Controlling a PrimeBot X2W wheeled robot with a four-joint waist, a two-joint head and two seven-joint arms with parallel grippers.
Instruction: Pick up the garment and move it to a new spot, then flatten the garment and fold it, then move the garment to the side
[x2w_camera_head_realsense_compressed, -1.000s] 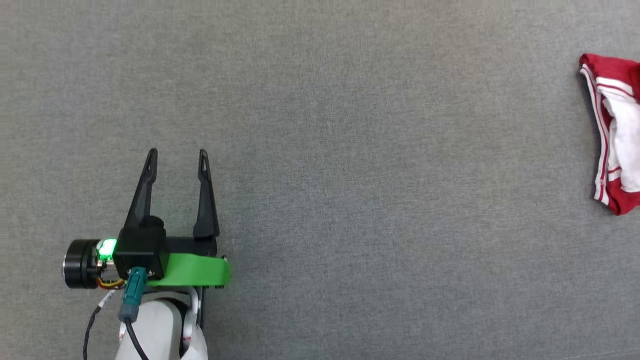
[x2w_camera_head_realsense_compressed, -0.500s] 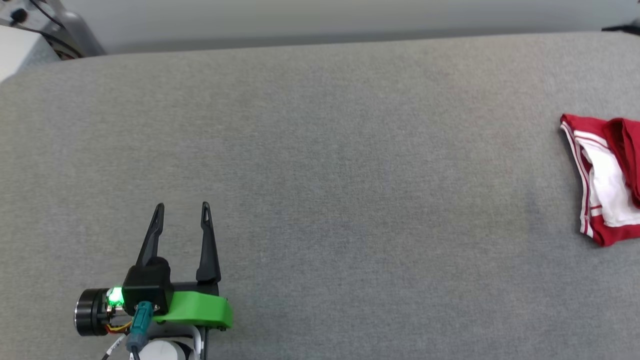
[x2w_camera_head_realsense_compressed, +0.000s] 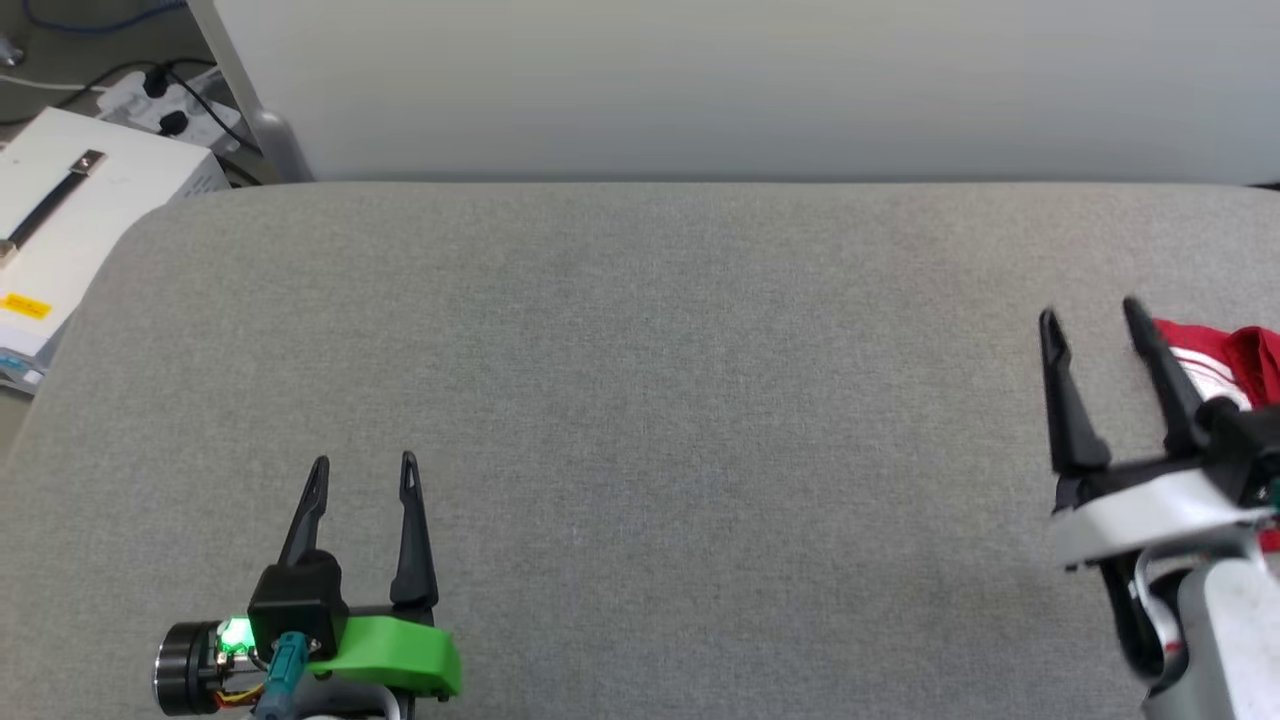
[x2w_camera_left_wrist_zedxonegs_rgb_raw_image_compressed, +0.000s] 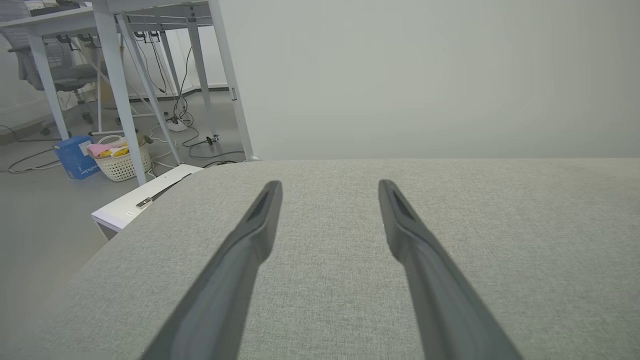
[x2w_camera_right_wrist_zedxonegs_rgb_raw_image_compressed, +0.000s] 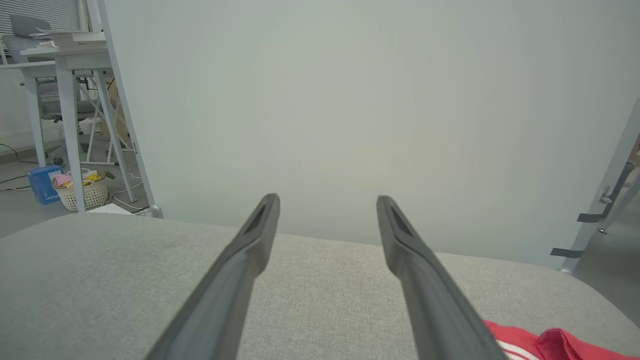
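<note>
Nearest the robot, the left gripper (x2w_camera_head_realsense_compressed: 363, 460) hangs over the near-left part of the grey fabric-covered surface (x2w_camera_head_realsense_compressed: 640, 400), its two dark fingers spread apart with nothing between them. At the near right, the right gripper (x2w_camera_head_realsense_compressed: 1090, 312) is likewise spread wide and empty, its fingers pointing away from the robot. Just past its right finger lies the garment (x2w_camera_head_realsense_compressed: 1225, 352), folded flat, red and white with striped trim. It sits at the surface's right side and is partly cut off by the head view's border; whether the finger touches it cannot be told. Farther on, the surface ends in a rounded far edge against a pale partition (x2w_camera_head_realsense_compressed: 700, 80). Off the far-left corner a white box (x2w_camera_head_realsense_compressed: 90, 190) sits lower down, and beyond it on the floor are a woven basket (x2w_camera_left_wrist_zedxonegs_rgb_raw_image_compressed: 122, 161) of coloured items, a blue box (x2w_camera_left_wrist_zedxonegs_rgb_raw_image_compressed: 75, 157), white desk legs (x2w_camera_left_wrist_zedxonegs_rgb_raw_image_compressed: 114, 75) and loose cables.
</note>
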